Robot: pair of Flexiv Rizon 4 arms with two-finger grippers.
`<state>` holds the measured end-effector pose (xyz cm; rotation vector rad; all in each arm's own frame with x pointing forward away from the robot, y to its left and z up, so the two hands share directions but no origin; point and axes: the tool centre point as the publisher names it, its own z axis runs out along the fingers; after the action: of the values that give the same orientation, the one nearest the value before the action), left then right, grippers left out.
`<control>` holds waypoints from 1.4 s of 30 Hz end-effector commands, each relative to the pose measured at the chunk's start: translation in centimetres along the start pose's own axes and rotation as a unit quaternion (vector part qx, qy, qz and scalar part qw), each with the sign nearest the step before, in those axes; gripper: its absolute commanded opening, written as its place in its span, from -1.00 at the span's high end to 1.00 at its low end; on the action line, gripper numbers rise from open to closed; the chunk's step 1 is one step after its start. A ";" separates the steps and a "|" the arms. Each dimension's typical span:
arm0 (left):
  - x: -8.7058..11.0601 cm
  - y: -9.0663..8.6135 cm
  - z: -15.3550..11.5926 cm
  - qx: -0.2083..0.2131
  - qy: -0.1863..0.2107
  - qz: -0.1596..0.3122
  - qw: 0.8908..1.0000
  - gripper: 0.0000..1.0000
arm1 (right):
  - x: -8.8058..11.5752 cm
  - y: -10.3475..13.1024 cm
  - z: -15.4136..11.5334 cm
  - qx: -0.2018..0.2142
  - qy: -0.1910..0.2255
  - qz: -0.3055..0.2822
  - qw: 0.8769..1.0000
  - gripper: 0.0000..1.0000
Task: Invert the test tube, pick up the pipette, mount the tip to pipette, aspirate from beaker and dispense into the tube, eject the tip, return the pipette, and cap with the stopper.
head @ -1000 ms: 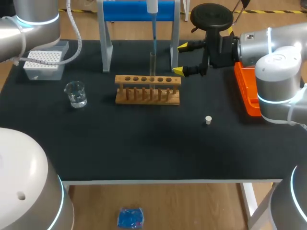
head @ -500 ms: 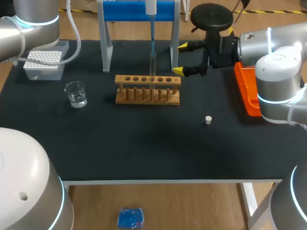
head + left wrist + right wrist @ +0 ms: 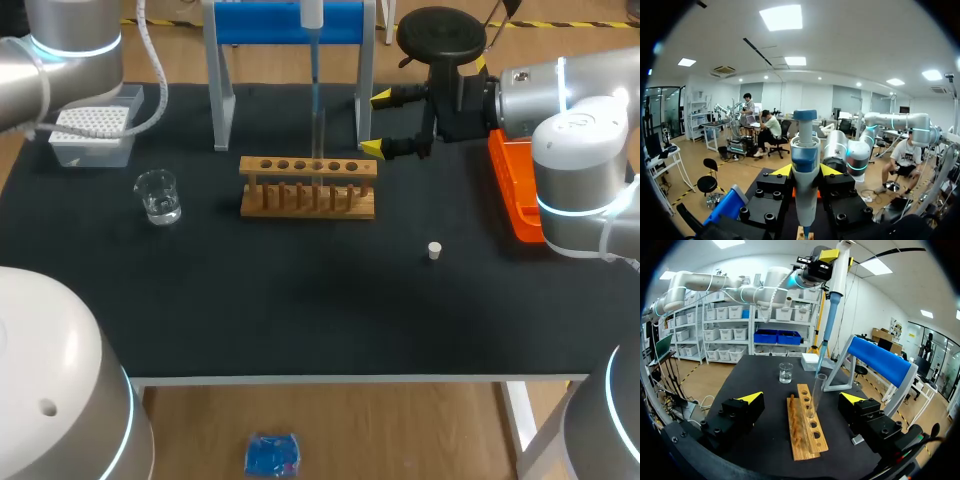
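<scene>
My left gripper (image 3: 805, 172) is shut on the white and blue pipette (image 3: 804, 165), held upright above the rack. In the right wrist view the pipette (image 3: 834, 275) hangs with its blue tip (image 3: 824, 347) just over the mouth of the clear test tube (image 3: 816, 392). The tube (image 3: 319, 140) stands upright in the wooden rack (image 3: 308, 187). My right gripper (image 3: 375, 122) is open just right of the rack, level with the tube, and holds nothing. The glass beaker (image 3: 158, 196) sits left of the rack. The white stopper (image 3: 434, 250) lies on the mat to the front right.
A tip box (image 3: 92, 135) stands at the back left. The blue pipette stand (image 3: 290, 22) rises behind the rack. An orange bin (image 3: 515, 190) lies at the right edge under my right arm. The black mat (image 3: 300, 300) spreads out in front of the rack.
My left gripper has held the pipette almost still, its tip at the mouth of the tube. The right arm has not moved.
</scene>
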<state>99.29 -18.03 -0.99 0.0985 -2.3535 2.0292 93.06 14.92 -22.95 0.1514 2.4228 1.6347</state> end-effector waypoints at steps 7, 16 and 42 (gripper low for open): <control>0.4 -0.4 -0.4 0.013 -0.009 0.010 1.000 1.00 | 0.0 -0.1 0.0 -0.001 0.000 0.000 1.000 -1.00; 0.3 -0.3 -0.2 0.013 -0.006 0.011 1.000 1.00 | 0.0 -0.1 0.0 -0.001 0.000 0.000 1.000 -1.00; -0.3 0.7 0.0 -0.004 -0.028 0.001 1.000 1.00 | 0.0 -0.1 0.0 -0.001 0.000 0.000 1.000 -1.00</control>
<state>99.66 -17.87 -1.45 0.1550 -2.4115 2.0118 93.06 14.93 -22.95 0.1514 2.4229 1.6348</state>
